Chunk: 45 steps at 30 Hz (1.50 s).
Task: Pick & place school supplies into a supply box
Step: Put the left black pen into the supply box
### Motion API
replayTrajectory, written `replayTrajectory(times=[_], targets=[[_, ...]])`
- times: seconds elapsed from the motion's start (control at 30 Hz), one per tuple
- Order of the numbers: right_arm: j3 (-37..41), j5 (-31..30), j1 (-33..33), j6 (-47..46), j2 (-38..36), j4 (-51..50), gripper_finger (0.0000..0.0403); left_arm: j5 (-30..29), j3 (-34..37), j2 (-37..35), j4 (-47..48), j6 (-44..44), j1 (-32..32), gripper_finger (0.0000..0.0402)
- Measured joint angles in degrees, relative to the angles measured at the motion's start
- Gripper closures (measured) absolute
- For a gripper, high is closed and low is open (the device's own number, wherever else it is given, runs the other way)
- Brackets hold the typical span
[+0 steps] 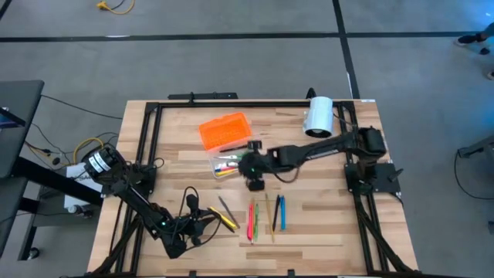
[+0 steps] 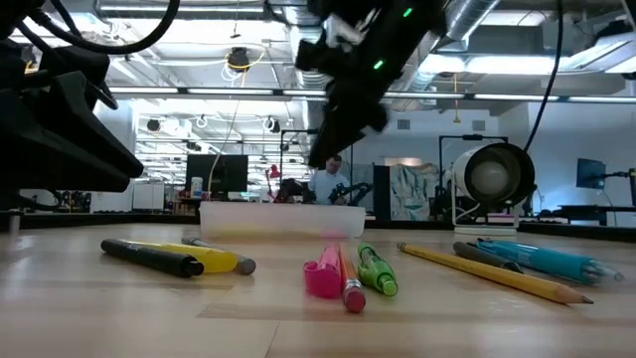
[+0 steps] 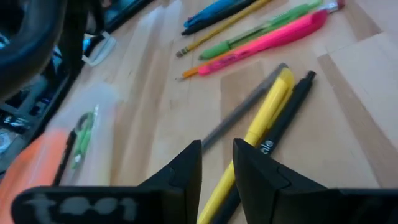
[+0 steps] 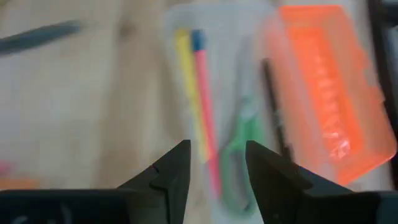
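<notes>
You can make out only a fragment of white lettering, something like "ale", on the black pen [image 3: 273, 140] in the left wrist view. No other label, brand, number or sign in your views is legible.

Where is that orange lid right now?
Seen from above, the orange lid lies flat near the table's middle, towards the far edge, beside the clear box, with the white cylinder off to its right.
</notes>
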<state>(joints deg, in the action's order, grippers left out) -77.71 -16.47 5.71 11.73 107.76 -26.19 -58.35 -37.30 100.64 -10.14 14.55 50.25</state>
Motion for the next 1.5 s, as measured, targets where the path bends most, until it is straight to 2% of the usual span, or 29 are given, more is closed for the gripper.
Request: replayTrajectory(times=[0.07, 0.17, 0.3, 0.5, 0.8, 0.93, 1.1, 1.3, 1.5], targets=[[-0.11, -0.12, 3.04, -2.3, -1.75, -3.5, 0.0256, 2.41, 0.0, 0.0, -0.64, -0.07, -0.37, 0.0319], [-0.09, -0.14, 8.2, -6.8, -4.31, -8.9, 0.0262, 10.44, -0.02, 0.02, -2.34, -1.91, -1.58, 0.0319], [-0.07, -1.72, 15.91, -13.21, -6.77, -13.04, 0.0271, 17.49, -0.02, 0.04, -6.93, -9.1, -3.62, 0.0319], [-0.05, -11.34, 28.64, -21.34, -9.38, -16.63, 0.0279, 24.0, -0.04, 0.04, -10.05, -14.81, -7.26, 0.0319], [-0.04, -25.87, 46.18, -37.57, -9.36, -20.19, 0.0282, 36.65, -0.04, 0.04, -9.88, -15.74, -13.26, 0.0319], [-0.02, -32.37, 52.7, -43.13, -9.33, -20.08, 0.0282, 40.1, -0.08, 0.01, -8.79, -15.58, -15.56, 0.0319], [-0.02, -37.98, 58.76, -48.86, -9.24, -20.07, 0.0282, 43.36, -0.21, -0.19, -5.38, -12.47, -17.81, 0.0319], [-0.02, -40.62, 62.34, -52.91, -9.2, -20.06, 0.0282, 46.79, -0.54, -0.52, -2.19, -8.77, -18.93, 0.0319], [0.13, -40.72, 62.19, -53.35, -9.04, -20.0, 0.0282, 45.76, -5.46, -1.7, 10.8, -6.75, -17.92, 0.0319]])
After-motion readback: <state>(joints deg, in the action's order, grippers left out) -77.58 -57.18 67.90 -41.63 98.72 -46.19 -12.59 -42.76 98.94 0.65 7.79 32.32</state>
